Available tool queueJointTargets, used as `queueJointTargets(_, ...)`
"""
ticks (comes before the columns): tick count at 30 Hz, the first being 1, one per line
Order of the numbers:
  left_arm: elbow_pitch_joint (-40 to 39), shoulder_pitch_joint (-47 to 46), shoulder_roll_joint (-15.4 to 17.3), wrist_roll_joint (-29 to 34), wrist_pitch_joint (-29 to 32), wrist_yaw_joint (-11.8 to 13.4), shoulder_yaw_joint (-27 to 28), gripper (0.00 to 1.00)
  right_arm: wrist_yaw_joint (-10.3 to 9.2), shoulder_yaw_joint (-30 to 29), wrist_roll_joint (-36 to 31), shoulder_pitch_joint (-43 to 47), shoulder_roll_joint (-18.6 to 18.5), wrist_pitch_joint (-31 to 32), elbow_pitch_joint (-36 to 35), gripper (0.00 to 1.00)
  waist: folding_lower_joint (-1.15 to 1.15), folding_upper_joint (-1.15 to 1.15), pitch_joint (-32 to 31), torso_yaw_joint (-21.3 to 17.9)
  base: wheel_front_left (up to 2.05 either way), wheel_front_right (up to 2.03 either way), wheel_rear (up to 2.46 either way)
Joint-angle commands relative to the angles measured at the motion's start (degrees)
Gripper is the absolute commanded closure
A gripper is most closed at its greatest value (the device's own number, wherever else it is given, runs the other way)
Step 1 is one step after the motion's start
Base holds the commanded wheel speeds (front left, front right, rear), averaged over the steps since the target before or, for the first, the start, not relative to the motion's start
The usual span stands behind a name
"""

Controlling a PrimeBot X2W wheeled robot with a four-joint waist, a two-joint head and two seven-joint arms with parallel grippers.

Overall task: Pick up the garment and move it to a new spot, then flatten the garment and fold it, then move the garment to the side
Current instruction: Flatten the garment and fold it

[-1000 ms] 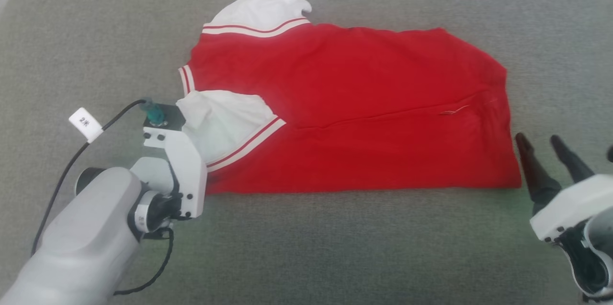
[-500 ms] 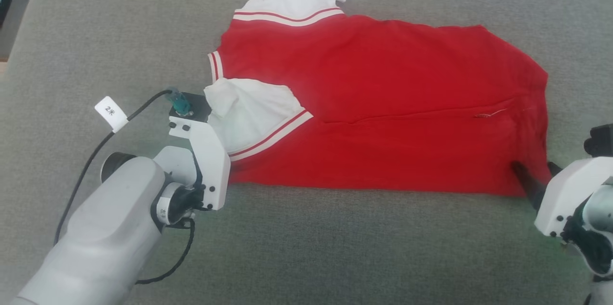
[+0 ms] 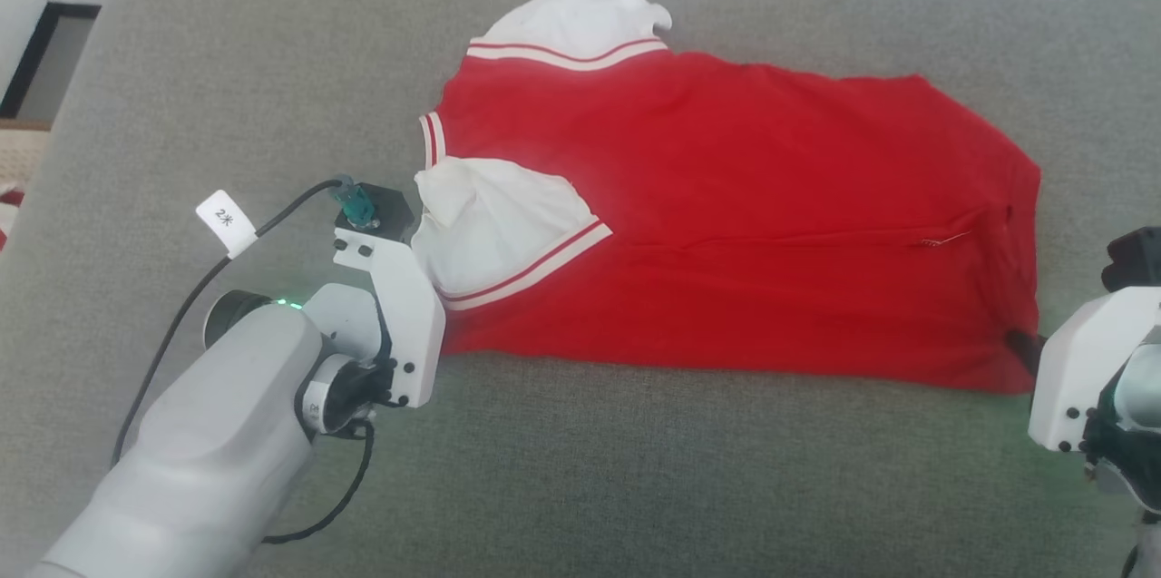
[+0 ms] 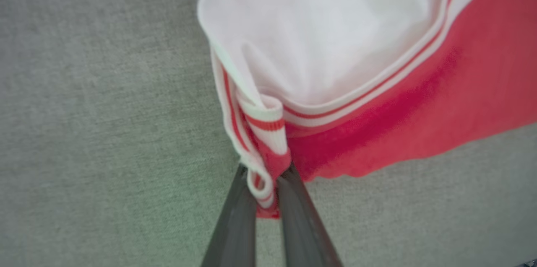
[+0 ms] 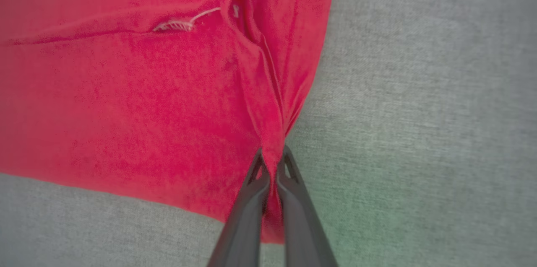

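Clamps left jaws shut on the bunched striped cuff at the near left corner of the red jersey-style shirt with white sleeves and red-and-white striped trim. Pinches right jaws shut on a gathered fold at its near right corner. Lies spread across the middle of the grey fabric-covered surface, sleeves toward its left edge, hem toward its right.

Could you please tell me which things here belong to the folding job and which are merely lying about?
Job:
garment
left pincer, shut on its striped trim
right pincer, shut on its red corner

Lying about:
dark frame, upper left
tagged cable
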Motion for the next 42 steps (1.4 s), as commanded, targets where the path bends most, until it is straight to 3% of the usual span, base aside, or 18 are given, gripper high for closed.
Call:
queueJointTargets(1,0.24,0.90,0.11,-0.21,0.59,-0.38,-0.47,1.00,-0.10,-0.22,0.59,-0.39,-0.56,0.45,-0.65,1.00,0.00,0.01,-0.96,0.00,0.00,0.00,0.00)
queueJointTargets(9,-5.18,3.81,4.03,-1.21,4.29,2.31,-0.23,1.00,-0.10,0.39,2.71,3.35,-2.97,3.65,-4.91,1.00,0.00,0.01,-4.20,-0.16,0.00,0.00,0.00)
queueJointTargets(17,-16.59,10.92,8.78,-2.11,8.68,8.52,-0.64,1.00,-0.10,0.41,4.82,11.16,-3.90,7.54,-10.17,1.00,0.00,0.01,-6.12,-0.14,0.00,0.00,0.00)
queueJointTargets(22,-20.95,15.15,9.42,-2.68,9.22,10.72,-1.33,1.00,-0.10,0.15,5.51,14.16,-2.89,7.70,-10.08,1.00,0.00,0.01,-6.24,-0.21,0.00,0.00,0.00)
queueJointTargets(26,-19.83,16.50,8.80,-2.97,8.28,10.66,-1.56,1.00,-0.10,0.59,5.44,13.86,-2.02,6.14,-8.30,1.00,0.00,0.01,-5.91,-0.51,0.00,0.00,0.00)
queueJointTargets(27,-19.11,16.57,8.56,-3.05,7.76,10.38,-1.47,0.90,-0.10,0.79,5.26,13.46,-1.83,5.70,-7.57,1.00,0.00,0.01,-5.82,-0.62,0.00,0.00,0.00)
queueJointTargets(28,-18.12,16.59,8.28,-3.15,7.34,10.20,-1.40,0.69,-0.10,0.94,5.13,13.06,-1.67,5.27,-7.01,0.99,0.00,0.01,-5.75,-0.75,0.00,0.00,0.00)
queueJointTargets(30,-16.09,16.53,7.28,-3.80,6.96,9.79,-1.26,0.51,-0.10,1.41,4.46,12.40,-1.94,4.32,-5.75,0.50,0.00,0.01,-5.61,-0.99,0.00,0.00,0.00)
queueJointTargets(31,-15.26,16.32,6.94,-3.97,6.77,9.51,-1.21,0.22,-0.10,1.56,4.23,12.02,-2.00,3.74,-5.30,0.00,0.00,0.01,-5.58,-1.10,0.00,0.00,0.00)
queueJointTargets(32,-15.26,16.32,6.94,-3.97,6.77,9.51,-1.21,0.22,-0.10,1.56,4.23,12.02,-2.00,3.74,-5.30,0.00,0.00,0.01,-5.58,-1.10,0.00,0.00,0.00)
queueJointTargets(33,-14.47,15.96,6.74,-3.99,6.47,9.48,-1.09,0.00,-0.10,1.54,4.04,11.66,-1.99,3.22,-4.76,0.00,0.00,0.01,-5.55,-1.22,0.00,0.00,0.00)
queueJointTargets(38,-13.36,14.17,7.55,-4.13,7.55,10.10,-0.45,0.00,-0.10,1.86,4.58,10.38,-1.90,1.61,-3.90,0.00,0.00,0.01,-5.46,-1.99,0.00,0.00,0.00)
queueJointTargets(42,-18.77,10.96,11.01,-2.70,10.92,11.89,0.25,0.00,-0.09,1.07,5.30,9.41,-2.16,-1.13,-5.55,0.00,0.00,0.01,-5.01,-2.99,0.00,0.00,0.00)
